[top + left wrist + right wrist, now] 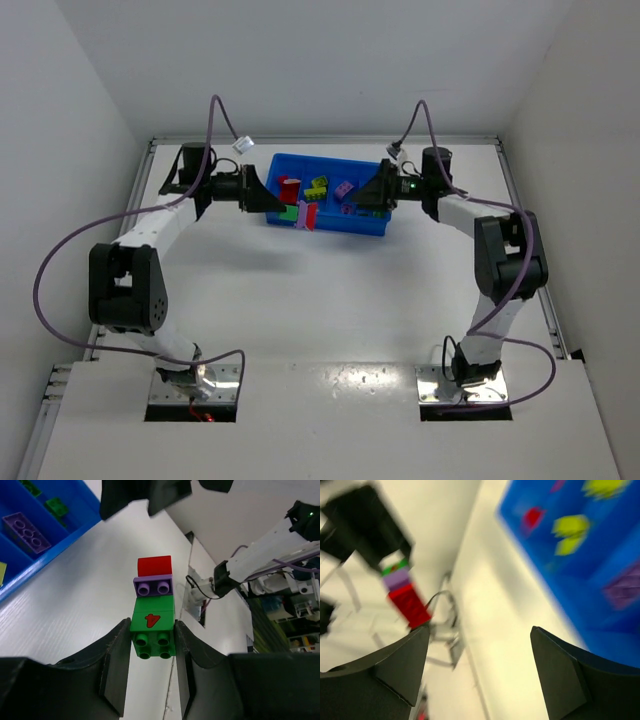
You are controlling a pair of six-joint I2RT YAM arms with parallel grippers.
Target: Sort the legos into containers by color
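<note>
My left gripper (152, 639) is shut on the green brick of a short lego strip (152, 605): green marked with a red 4, then purple, then red at the far end. It holds the strip in the air by the near edge of the blue tray (330, 225). The top view shows the strip (298, 213) between the two grippers. My right gripper (479, 647) is open and empty, facing the strip (402, 596) from the tray's right end (372, 192). The tray holds red, yellow, green and purple bricks (318, 186). The right wrist view is blurred.
The tray's compartments with a purple brick (26, 526) and green bricks (56, 506) show at the upper left of the left wrist view. The white table has a raised rim (148, 160) at its back and sides.
</note>
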